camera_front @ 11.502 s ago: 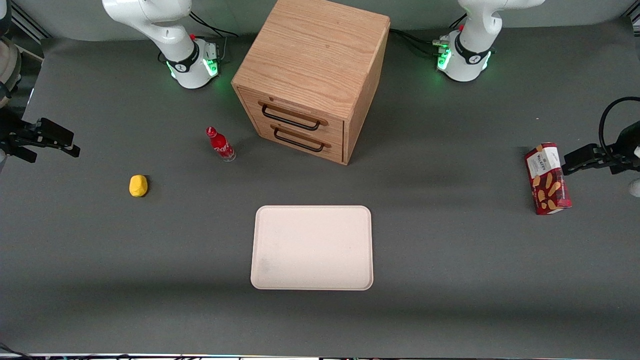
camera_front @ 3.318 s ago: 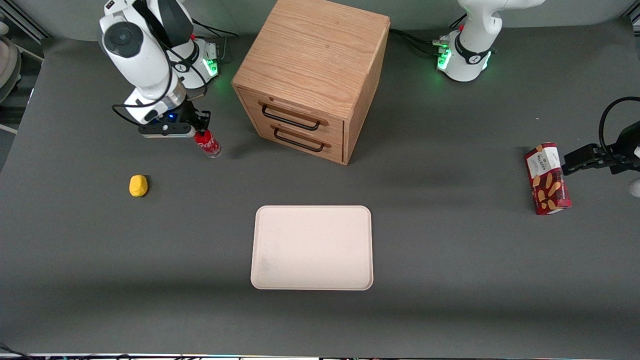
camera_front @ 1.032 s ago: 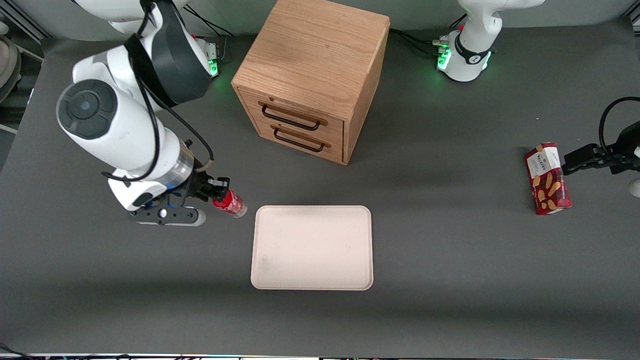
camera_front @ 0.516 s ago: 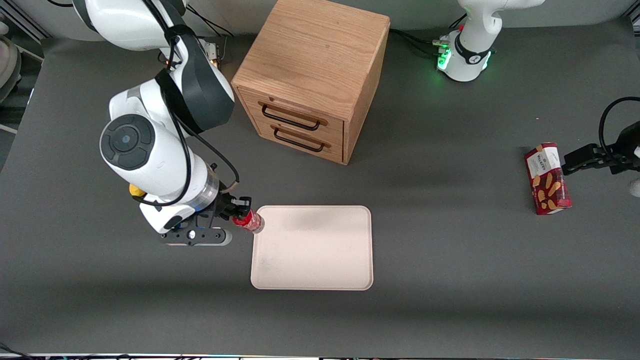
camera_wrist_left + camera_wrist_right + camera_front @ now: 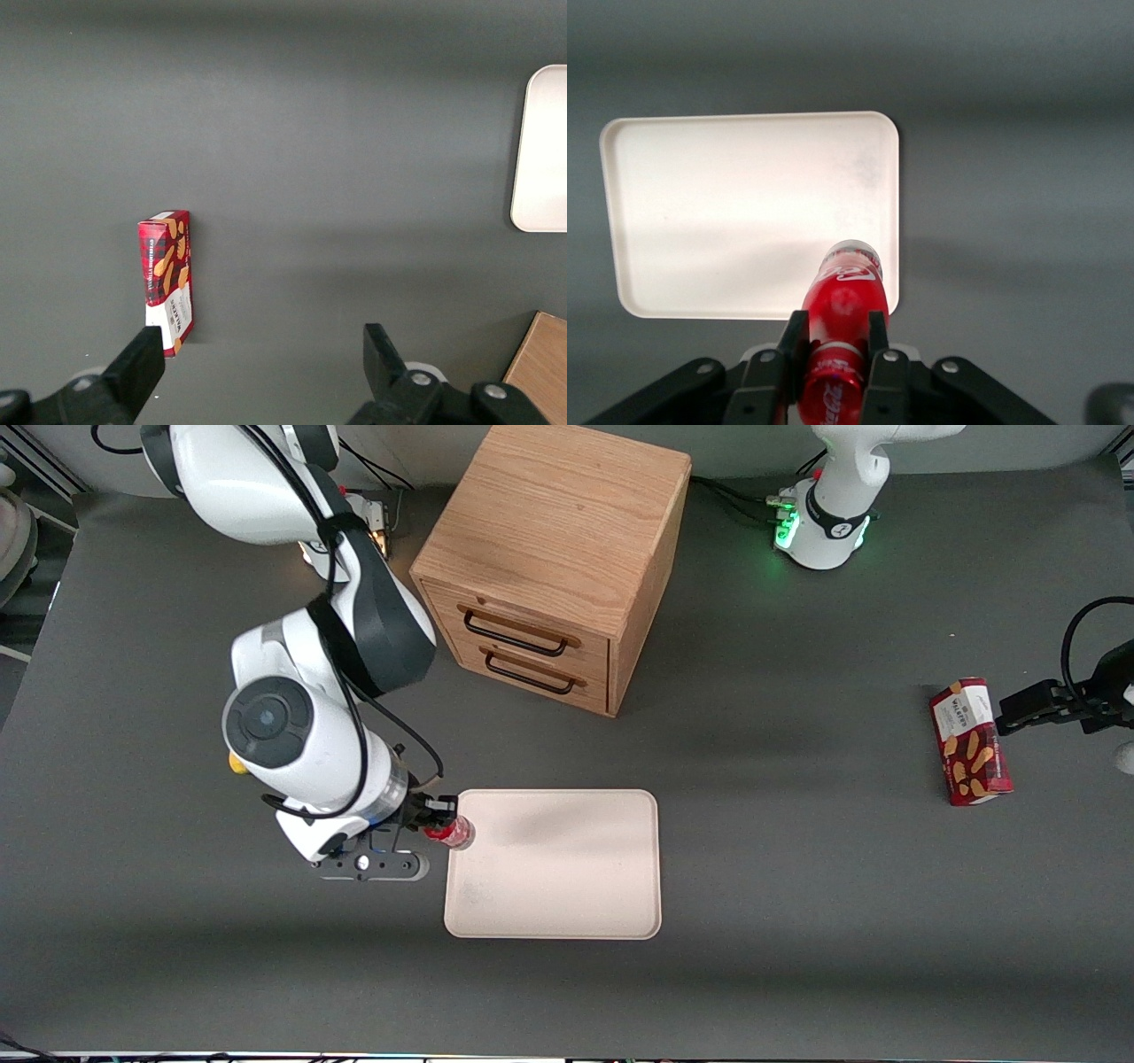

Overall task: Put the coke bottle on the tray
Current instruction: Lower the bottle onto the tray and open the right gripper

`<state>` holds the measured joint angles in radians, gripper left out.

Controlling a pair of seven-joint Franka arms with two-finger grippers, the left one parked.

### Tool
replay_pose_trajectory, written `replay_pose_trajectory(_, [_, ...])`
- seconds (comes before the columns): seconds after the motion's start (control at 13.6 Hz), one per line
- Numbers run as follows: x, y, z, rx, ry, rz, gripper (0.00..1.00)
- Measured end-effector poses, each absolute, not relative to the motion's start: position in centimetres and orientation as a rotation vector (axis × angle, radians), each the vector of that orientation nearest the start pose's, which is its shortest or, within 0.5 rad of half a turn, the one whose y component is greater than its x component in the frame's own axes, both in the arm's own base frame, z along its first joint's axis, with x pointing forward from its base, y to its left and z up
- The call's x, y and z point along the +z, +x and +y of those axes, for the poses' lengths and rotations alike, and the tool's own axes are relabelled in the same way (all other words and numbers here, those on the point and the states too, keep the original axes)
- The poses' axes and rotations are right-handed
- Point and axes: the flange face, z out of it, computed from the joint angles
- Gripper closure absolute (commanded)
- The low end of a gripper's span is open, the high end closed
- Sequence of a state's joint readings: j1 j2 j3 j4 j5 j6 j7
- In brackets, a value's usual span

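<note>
Coke bottle (image 5: 451, 832) has moved over the tray (image 5: 567, 886) rim, clamped upright between the tool (image 5: 431, 825) fingers

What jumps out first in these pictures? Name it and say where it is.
The eye lands on the red coke bottle, clamped in the end effector and hanging over the rim of the cream tray at the edge nearest the working arm. Next comes the wooden drawer cabinet, standing farther from the front camera than the tray. A red snack box lies toward the parked arm's end of the table.
</note>
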<state>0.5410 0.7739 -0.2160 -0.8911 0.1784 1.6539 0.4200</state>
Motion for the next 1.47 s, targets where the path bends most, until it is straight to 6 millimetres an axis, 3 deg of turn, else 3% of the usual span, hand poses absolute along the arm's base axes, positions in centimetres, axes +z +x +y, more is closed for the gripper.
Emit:
replay_pose_trajectory(0.52, [36.3,70.6,31.3,-0.025,-3.12,0.111,1.0])
replay_pose_trajectory(1.11, [32.7,70.7,31.6,-0.011,-3.128,0.11,1.0])
replay_pose_trajectory(1.18, [32.5,70.7,31.7,-0.01,-3.129,0.109,0.96])
replay_pose_trajectory(1.33, [32.4,70.7,31.7,-0.011,-3.128,0.108,0.0])
replay_pose_trajectory(1.47, [32.5,70.8,31.7,-0.021,-3.125,0.108,0.0])
